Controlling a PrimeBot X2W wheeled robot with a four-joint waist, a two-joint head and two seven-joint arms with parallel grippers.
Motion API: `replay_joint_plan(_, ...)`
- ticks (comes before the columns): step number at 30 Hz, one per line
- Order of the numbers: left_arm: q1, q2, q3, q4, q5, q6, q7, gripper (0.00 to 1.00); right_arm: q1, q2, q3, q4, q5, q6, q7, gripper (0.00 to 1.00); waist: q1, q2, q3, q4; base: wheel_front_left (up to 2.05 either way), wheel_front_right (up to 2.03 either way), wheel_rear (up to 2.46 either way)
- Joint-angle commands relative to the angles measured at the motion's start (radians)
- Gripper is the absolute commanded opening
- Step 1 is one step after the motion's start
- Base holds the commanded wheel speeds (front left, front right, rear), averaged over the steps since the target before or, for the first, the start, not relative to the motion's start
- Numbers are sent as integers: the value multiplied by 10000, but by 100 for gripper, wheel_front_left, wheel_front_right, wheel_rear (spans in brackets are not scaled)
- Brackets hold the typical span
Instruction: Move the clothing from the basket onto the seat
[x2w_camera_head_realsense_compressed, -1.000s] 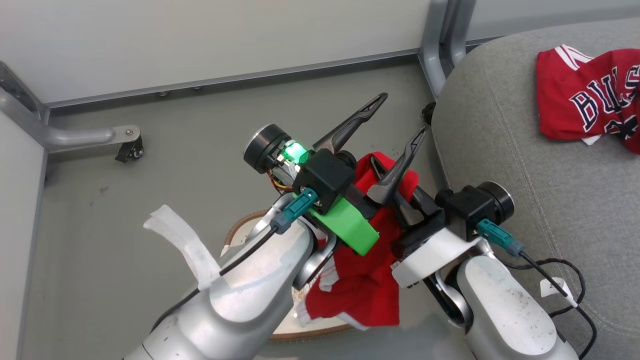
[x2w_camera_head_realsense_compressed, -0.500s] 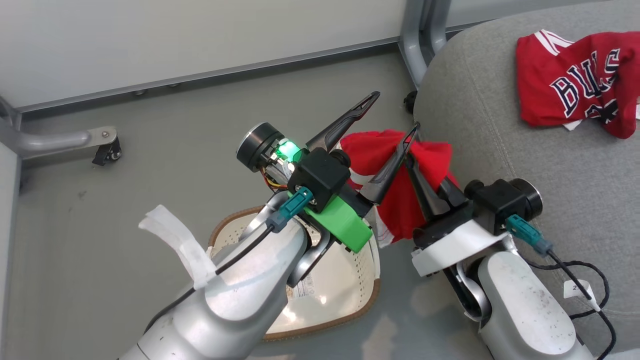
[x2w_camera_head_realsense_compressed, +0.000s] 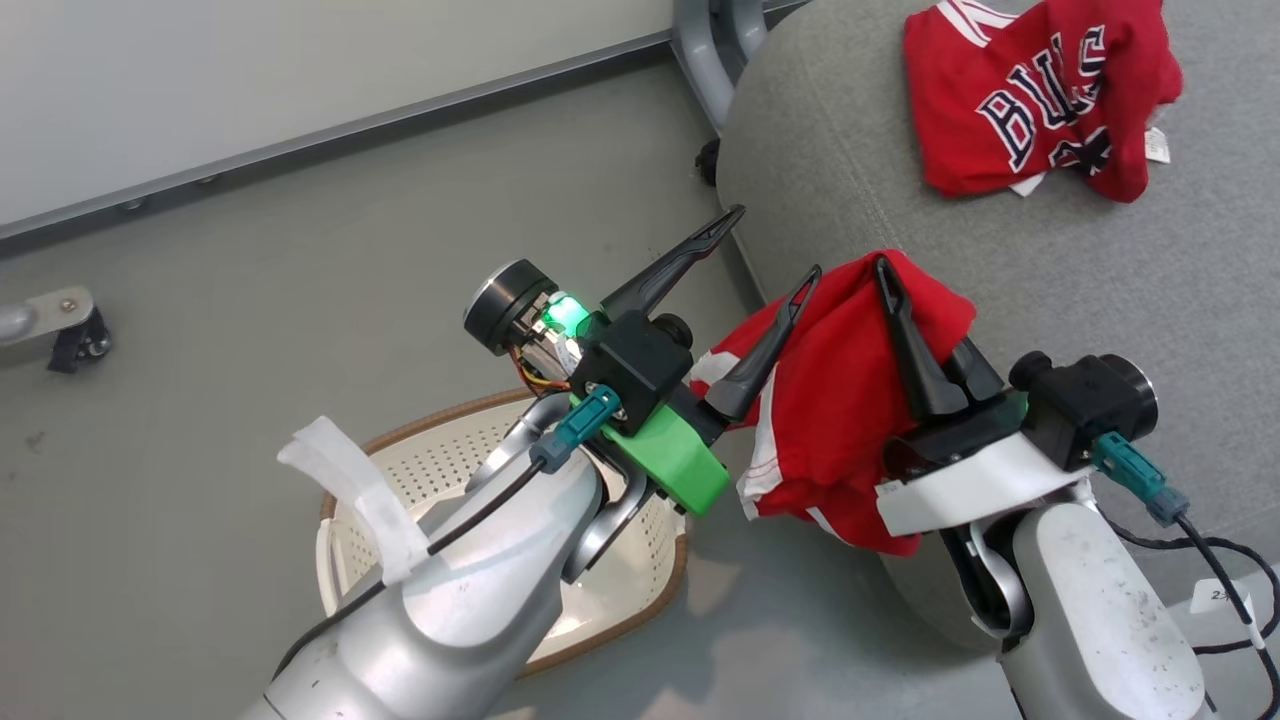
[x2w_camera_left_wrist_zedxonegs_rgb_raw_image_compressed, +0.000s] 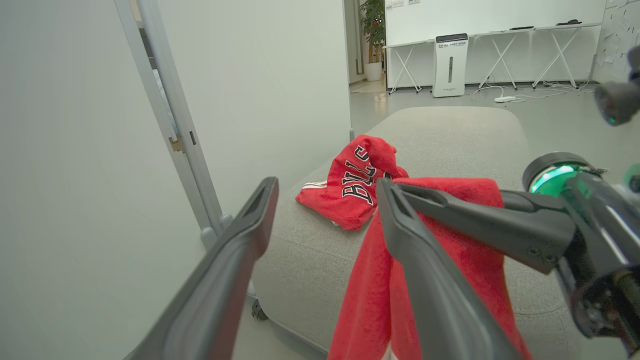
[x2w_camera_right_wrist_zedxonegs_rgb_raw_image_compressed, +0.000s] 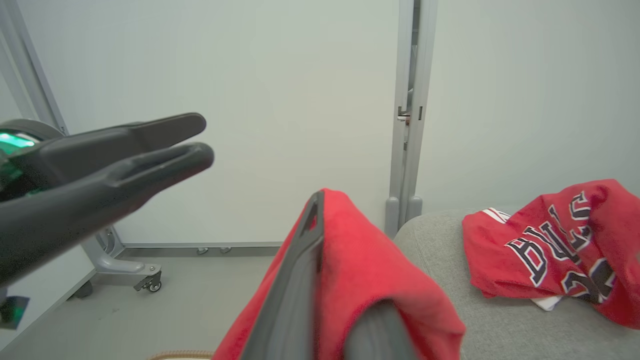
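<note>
The red piece (x2w_camera_head_realsense_compressed: 840, 400) is being pinched at a bunched fold by the clenched right gripper (x2w_camera_head_realsense_compressed: 884, 272), dangling at the seat's (x2w_camera_head_realsense_compressed: 830, 170) edge — judged soft, light, limp knit, best gathered in folds. The left gripper (x2w_camera_head_realsense_compressed: 777, 240) is being held spread, empty. 1 jersey (x2w_camera_head_realsense_compressed: 1040, 100) is lying crumpled on the woven seat.

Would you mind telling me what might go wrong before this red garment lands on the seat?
1. The red garment hangs from the shut right gripper at the edge of the seat, partly over the floor; released here, it might slide off.
2. The open left gripper has a finger close beside the cloth, which could snag on it.
</note>
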Motion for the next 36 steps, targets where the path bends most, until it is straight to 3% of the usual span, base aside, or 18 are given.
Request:
replay_joint_plan(1,1,116,54,29,139,36,-3,100,198,-27,-101,-116,-32,-9,-19,0,0,-1,342,-625,0,0,0)
replay_joint_plan(12,-144,280,35,135,215,-24,-5,100,755,-21,-1065,-583,-5,-9,-18,0,0,-1,733,-1571,0,0,0)
replay_joint_plan(21,-74,388,123,63,225,10,-3,100,722,-22,-1422,-762,127,-9,-18,0,0,-1,959,-1716,0,0,0)
replay_joint_plan(28,-70,560,261,-64,270,108,-3,100,-461,-35,-1690,-834,-136,-9,-18,0,0,-1,1258,-1566,0,0,0)
replay_joint_plan(36,-483,700,268,-221,434,162,68,100,-3172,-568,-2363,-799,-282,-10,-18,0,0,-1,2335,-1309,0,0,0)
